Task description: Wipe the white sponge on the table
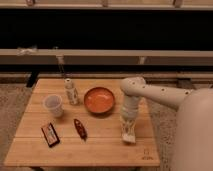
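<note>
White, small and soft, the rectangular sponge (129, 138) is held down on the light-brown wooden plank table (100, 145), just right of the round orange bowl (99, 100) and nearer the front edge. It appears pinched between the close-drawn fingers of the downward-pointing cream gripper (129, 134). Wiping is judged to be in hand, so a pressed sideways stroke is called for.

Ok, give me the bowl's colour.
Orange, clearest in the camera view; the gripper sits low over the table, front-right of the bowl.

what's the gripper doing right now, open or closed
gripper: low over the table's front right, near the orange bowl; open or closed cannot be told
</note>
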Robot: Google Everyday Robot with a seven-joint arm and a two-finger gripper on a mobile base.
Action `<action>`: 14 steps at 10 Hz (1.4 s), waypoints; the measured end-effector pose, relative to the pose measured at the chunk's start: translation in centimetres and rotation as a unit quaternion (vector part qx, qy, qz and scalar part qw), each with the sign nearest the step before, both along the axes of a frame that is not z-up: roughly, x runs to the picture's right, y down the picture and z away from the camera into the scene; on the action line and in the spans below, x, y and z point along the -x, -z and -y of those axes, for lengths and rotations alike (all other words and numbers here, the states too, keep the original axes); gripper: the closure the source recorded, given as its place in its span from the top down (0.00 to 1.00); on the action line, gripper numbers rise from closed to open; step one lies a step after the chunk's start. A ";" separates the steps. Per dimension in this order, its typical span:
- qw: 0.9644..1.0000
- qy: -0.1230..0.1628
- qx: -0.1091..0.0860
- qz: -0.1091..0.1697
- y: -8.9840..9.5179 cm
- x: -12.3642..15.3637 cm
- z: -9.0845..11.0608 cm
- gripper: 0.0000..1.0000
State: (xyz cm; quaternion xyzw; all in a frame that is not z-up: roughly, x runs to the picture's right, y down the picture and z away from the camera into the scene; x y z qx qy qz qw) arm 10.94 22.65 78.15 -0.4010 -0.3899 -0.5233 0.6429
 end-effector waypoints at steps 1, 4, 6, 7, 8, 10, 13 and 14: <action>1.000 0.002 -0.001 0.011 -0.1 0.9 0.1 0.00; 0.999 0.001 -0.008 0.031 -0.6 2.4 0.9 0.00; 0.999 -0.002 -0.014 0.035 -1.1 2.9 1.5 0.00; 0.999 -0.004 -0.018 0.032 -1.6 2.8 1.9 0.00; 0.999 -0.006 -0.019 0.029 -1.8 2.6 2.0 0.00; 1.000 -0.013 -0.023 0.014 -2.6 1.7 2.4 0.00; 0.999 -0.033 -0.034 -0.021 -4.2 -1.1 3.6 0.00; 0.998 -0.040 -0.039 -0.035 -4.7 -2.4 4.1 0.00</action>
